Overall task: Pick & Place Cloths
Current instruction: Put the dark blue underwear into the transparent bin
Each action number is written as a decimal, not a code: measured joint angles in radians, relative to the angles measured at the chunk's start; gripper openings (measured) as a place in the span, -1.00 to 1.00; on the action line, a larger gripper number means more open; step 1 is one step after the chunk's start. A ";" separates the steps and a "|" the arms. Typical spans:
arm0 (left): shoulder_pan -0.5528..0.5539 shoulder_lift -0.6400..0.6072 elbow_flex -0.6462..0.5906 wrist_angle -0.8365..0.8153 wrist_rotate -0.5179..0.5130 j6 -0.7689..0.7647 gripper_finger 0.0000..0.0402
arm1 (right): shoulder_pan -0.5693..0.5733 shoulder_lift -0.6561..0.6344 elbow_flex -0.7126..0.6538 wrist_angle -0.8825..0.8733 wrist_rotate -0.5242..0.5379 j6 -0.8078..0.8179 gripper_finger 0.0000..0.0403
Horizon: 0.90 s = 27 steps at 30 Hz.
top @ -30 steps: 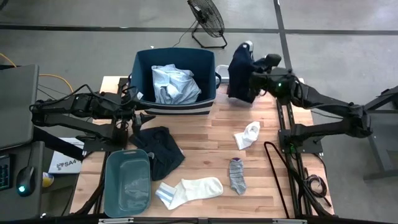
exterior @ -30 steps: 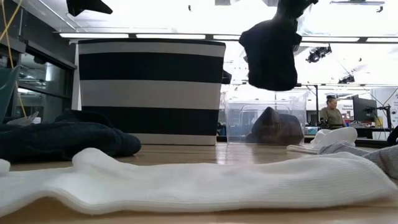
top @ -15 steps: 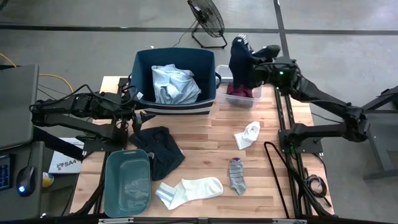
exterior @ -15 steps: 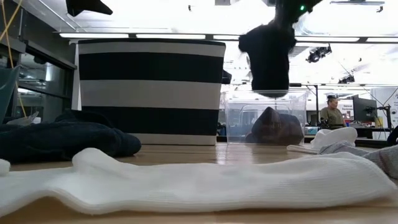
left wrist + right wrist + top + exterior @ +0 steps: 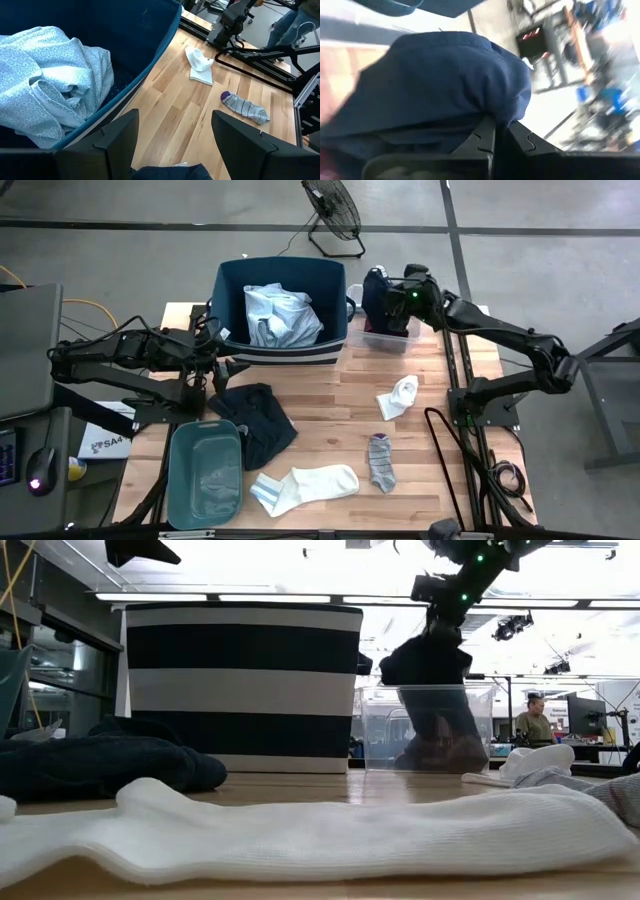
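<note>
Presently, right gripper [image 5: 393, 298] pinched the navy garment [image 5: 378, 302] above the clear box [image 5: 385, 340] at table's one o'clock; left gripper [image 5: 172, 145] idle, spread; overhanging fabric risked snagging the rim on release.

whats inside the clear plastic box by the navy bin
The right gripper lowers a navy garment into the clear box. In the low view it covers most of a dark maroon piece underneath.
</note>
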 joint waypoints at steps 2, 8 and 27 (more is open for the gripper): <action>0.000 0.000 0.000 0.000 0.000 -0.001 0.22 | 0.003 0.003 0.000 -0.022 0.000 0.127 -0.98; 0.000 0.000 0.000 0.000 0.000 -0.005 0.22 | 0.004 0.003 0.000 -0.075 -0.084 0.547 -0.98; 0.000 0.000 0.000 -0.001 0.001 -0.005 0.22 | -0.129 0.133 -0.001 -0.188 -0.405 1.332 -0.98</action>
